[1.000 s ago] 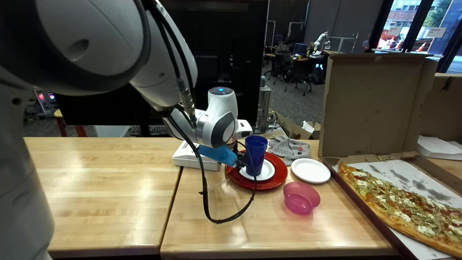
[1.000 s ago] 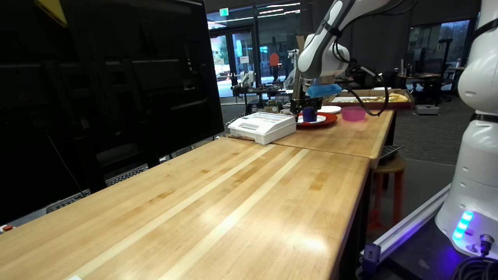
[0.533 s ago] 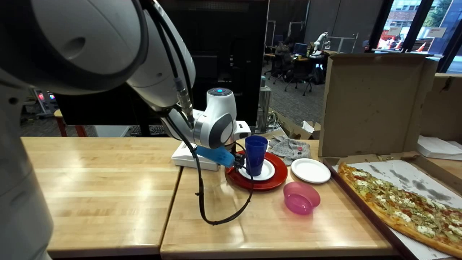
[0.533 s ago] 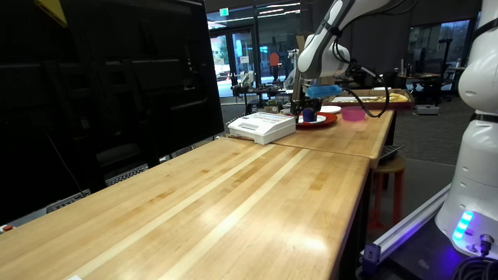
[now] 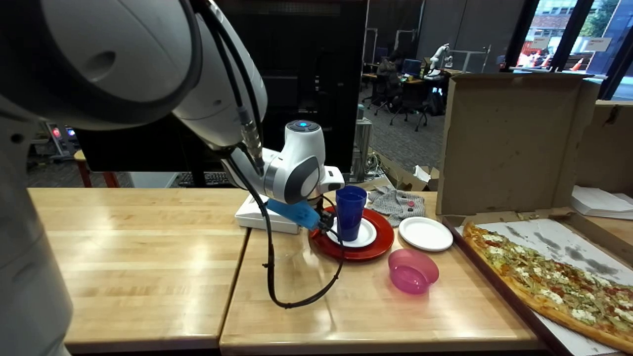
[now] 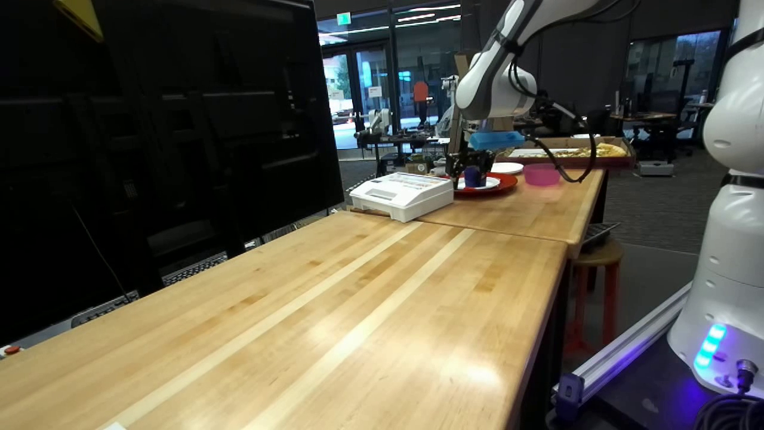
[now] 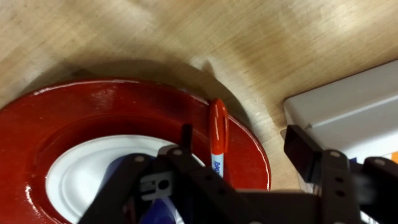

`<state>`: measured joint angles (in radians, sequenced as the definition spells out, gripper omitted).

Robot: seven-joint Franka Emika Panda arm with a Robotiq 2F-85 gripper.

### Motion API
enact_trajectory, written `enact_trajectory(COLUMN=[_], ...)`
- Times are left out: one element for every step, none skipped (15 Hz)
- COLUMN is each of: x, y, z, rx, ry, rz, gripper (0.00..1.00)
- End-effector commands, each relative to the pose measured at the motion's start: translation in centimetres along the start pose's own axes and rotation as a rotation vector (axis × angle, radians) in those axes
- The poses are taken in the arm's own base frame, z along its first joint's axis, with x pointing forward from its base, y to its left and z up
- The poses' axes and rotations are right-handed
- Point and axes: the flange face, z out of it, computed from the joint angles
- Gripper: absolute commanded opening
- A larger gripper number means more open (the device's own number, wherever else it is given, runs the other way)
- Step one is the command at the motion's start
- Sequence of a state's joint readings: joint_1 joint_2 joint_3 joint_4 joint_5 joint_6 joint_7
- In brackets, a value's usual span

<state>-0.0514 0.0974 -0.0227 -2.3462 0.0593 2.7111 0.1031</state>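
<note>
My gripper (image 7: 242,146) stands open over the edge of a red plate (image 7: 93,96), nothing held. A marker with a red cap (image 7: 219,127) and white barrel lies across the plate's rim, seen between the two fingers; its lower end is hidden. The left finger in the wrist view is over the plate, close to a blue cup (image 5: 350,212). That cup stands upright on a small white plate (image 5: 367,236) set in the red one. The right finger is beside a white case (image 7: 351,105). In an exterior view the gripper (image 6: 468,161) partly hides the cup.
A pink bowl (image 5: 413,271) and another white plate (image 5: 426,233) stand beside the red plate. Grey cloth (image 5: 398,202) lies behind. An opened box with pizza (image 5: 549,282) is at the table's right in that view. A cable loop (image 5: 271,277) hangs from the arm.
In an exterior view my gripper has hardly moved. The cable loop has swung left. Cup, plates and bowl have stayed put.
</note>
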Motion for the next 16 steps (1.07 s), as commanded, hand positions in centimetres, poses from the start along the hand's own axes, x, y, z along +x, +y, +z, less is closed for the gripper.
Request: enact_trajectory(x=[-0.62,-0.58,-0.55,-0.51,-0.47,-0.42,-0.37,-0.34,-0.29,-0.27,-0.24,-0.22,-0.2,-0.18,-0.17,-0.16], y=[0.47,0.61,0.77,0.91,1.01,1.11,1.16,1.19,1.22,1.24,1.24,1.22,1.17,1.14,1.13,1.13], z=[-1.13,-1.18,-1.26,-1.33,-1.38,-1.45,-1.51,-1.55,-1.57,-1.58,-1.55,-1.51,-1.42,-1.35,-1.34,-1.33], rx=[0.019,0.022,0.023,0.024,0.025,0.027,0.027,0.028,0.027,0.027,0.027,0.026,0.027,0.027,0.027,0.027], ry=[0.017,0.019,0.021,0.022,0.023,0.023,0.025,0.025,0.025,0.026,0.024,0.023,0.02,0.019,0.018,0.017], rz=[0.033,0.041,0.047,0.052,0.056,0.058,0.06,0.06,0.061,0.06,0.059,0.058,0.057,0.057,0.056,0.056], gripper=[0.77,0.78,0.77,0.79,0.78,0.78,0.76,0.76,0.72,0.7,0.6,0.63,0.64,0.62,0.65,0.66])
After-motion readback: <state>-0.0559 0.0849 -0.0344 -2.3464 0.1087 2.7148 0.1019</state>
